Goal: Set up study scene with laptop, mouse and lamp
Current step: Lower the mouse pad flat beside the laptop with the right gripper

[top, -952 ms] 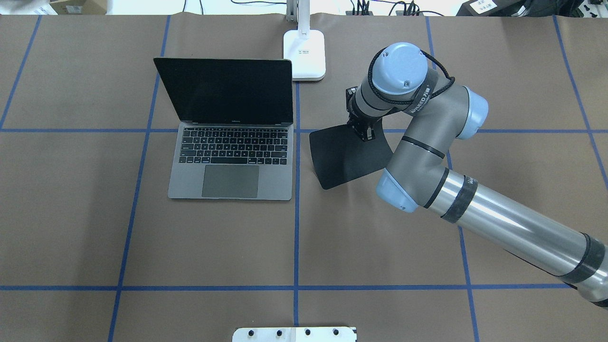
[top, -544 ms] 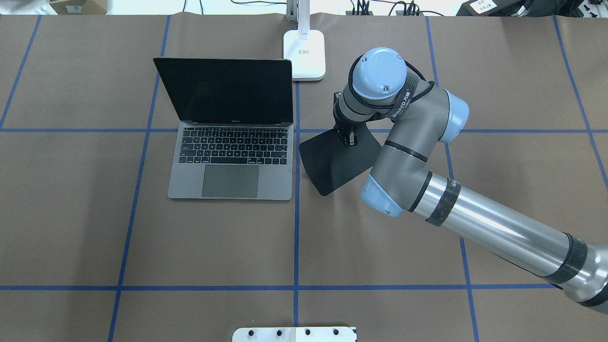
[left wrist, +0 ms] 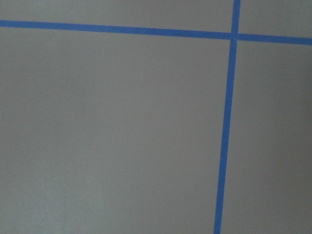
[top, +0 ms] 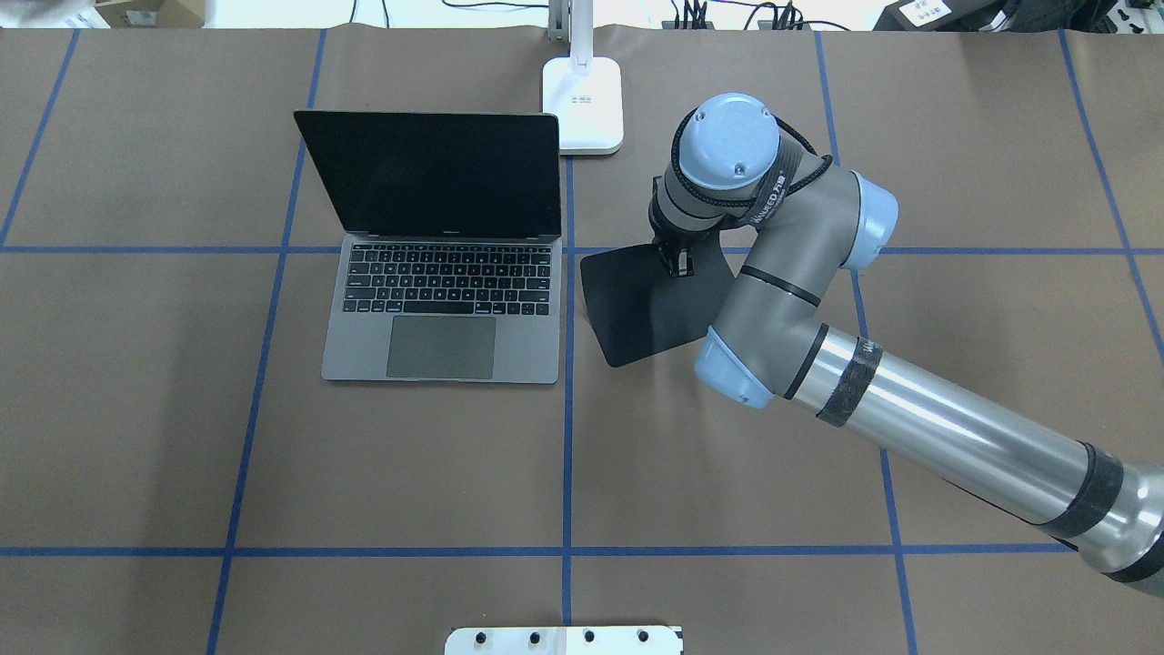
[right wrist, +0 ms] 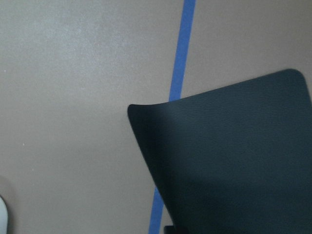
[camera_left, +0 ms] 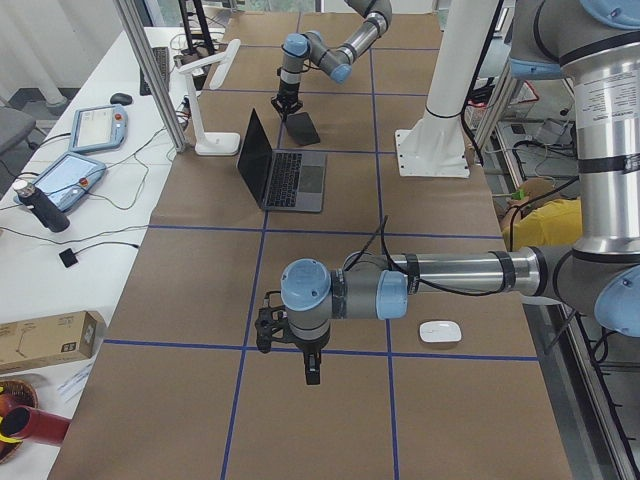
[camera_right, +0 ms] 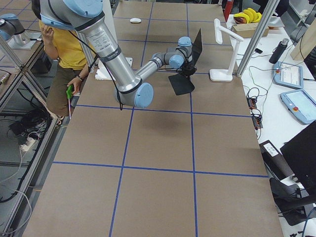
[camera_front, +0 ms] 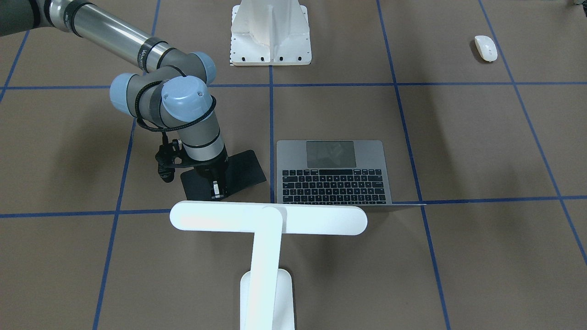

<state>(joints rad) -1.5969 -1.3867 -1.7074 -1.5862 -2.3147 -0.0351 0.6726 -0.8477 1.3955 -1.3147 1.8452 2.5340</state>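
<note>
My right jaws pinch the far edge of the thin flat black square pad and hold it tilted on the brown counter. The open slim grey metal laptop crowds it at 9 o'clock, and the white T-shaped desk lamp stands at 11. The small glossy white mouse lies well apart, at about 8 o'clock of the laptop. My left jaws are empty, but I cannot tell how they stand.

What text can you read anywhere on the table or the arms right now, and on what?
"WANEED", roughly, then unclear characters: on the band around the right arm's wrist.
Under the screen of the laptop: a marking, too small to read.
On the base of the lamp: print, too small to read.
</note>
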